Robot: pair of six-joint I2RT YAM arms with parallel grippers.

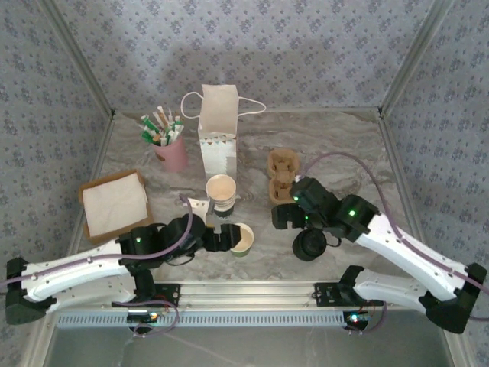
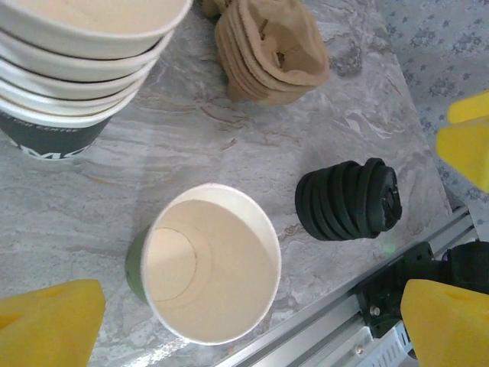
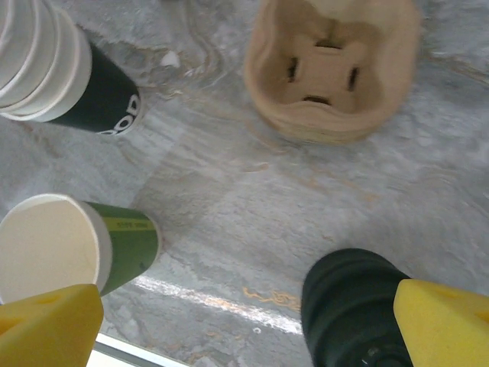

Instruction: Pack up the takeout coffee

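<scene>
Left hand (image 2: 248, 290) is spread wide, yellow fingers (image 2: 50, 325) either side of the takeout cup (image 2: 210, 264), not clamped on it. The cup stands upright on the table (image 1: 344, 153) near the front edge, its top open and the cream inside showing. Right hand (image 3: 241, 306) is wide open too and carrying nothing I can see. The pile of black lids (image 3: 348, 302) sits just beside its right finger. The stack of cups (image 1: 221, 193) and the cardboard carriers (image 1: 281, 174) sit further back, ahead of the paper bag (image 1: 218, 126).
</scene>
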